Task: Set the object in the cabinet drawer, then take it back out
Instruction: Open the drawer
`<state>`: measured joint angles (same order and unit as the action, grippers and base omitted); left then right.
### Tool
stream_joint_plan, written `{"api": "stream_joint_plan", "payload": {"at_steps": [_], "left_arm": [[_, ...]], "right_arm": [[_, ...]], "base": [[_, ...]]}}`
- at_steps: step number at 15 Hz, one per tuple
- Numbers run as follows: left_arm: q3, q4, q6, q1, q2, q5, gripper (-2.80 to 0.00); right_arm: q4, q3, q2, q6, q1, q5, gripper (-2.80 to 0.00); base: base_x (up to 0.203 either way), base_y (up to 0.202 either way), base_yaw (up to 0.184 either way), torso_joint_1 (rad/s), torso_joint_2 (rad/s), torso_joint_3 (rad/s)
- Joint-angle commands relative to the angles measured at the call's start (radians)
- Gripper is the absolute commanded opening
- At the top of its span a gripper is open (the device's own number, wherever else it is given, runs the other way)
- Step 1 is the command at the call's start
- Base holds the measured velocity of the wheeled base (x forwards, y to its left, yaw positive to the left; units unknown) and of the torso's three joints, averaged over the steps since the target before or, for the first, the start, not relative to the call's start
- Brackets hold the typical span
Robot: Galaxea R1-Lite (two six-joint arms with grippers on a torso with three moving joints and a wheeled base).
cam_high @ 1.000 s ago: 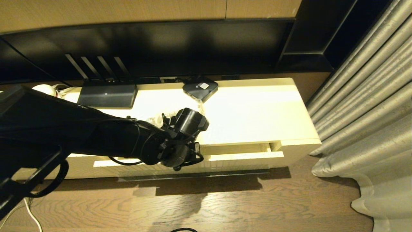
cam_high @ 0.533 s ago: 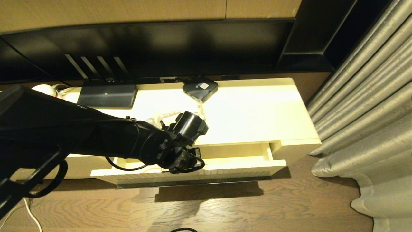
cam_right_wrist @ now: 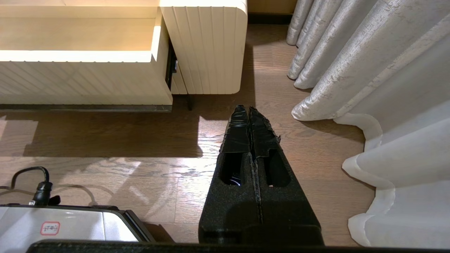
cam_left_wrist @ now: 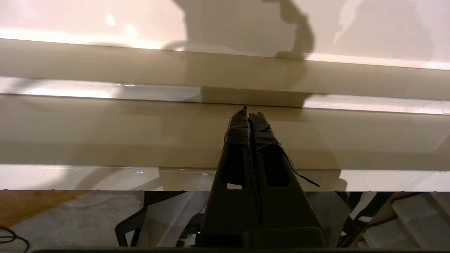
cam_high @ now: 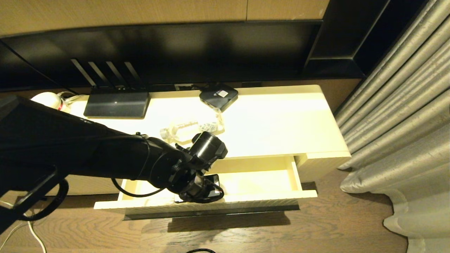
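The object, a small clear bottle (cam_high: 191, 126), lies on its side on the cream cabinet top, behind my left wrist. Below it the cabinet drawer (cam_high: 260, 201) stands pulled out, and what shows of its inside holds nothing. My left gripper (cam_high: 202, 193) is down at the drawer's front edge, left of its middle. In the left wrist view the left gripper (cam_left_wrist: 249, 113) is shut with nothing between its fingers, its tips against a cream face of the drawer. My right gripper (cam_right_wrist: 249, 109) is shut, parked low over the wood floor, and the drawer's ribbed front (cam_right_wrist: 70, 80) shows beyond it.
A black router (cam_high: 116, 104) and a black square box (cam_high: 218, 95) sit at the back of the cabinet top. A grey curtain (cam_high: 404, 116) hangs at the right. Wood floor (cam_high: 281, 232) lies in front of the drawer. A cable (cam_right_wrist: 38, 182) trails on the floor.
The drawer has slid out toward me, from a narrow gap to wide open, with my left gripper moving back along with its front. The bottle now shows behind the wrist.
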<state>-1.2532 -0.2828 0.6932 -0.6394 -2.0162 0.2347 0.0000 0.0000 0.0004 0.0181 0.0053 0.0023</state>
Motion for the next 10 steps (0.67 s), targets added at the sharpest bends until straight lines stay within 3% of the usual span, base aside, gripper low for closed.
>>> {"api": "stream_joint_plan", "payload": {"at_steps": [1,10], "left_arm": [[0.049,-0.001,0.004,-0.013,0.016,-0.009,-2.8],[0.118,0.008,0.073,-0.082,0.008,-0.041,-2.8]], "right_arm": [[0.0,0.0,0.001,0.0,0.001,0.001,-2.8],[0.0,0.0,0.001,0.0,0.001,0.001,-2.8]], "base": [[0.0,0.0,0.0,0.0,0.0,0.0],[0.0,0.0,0.0,0.0,0.0,0.0]]}}
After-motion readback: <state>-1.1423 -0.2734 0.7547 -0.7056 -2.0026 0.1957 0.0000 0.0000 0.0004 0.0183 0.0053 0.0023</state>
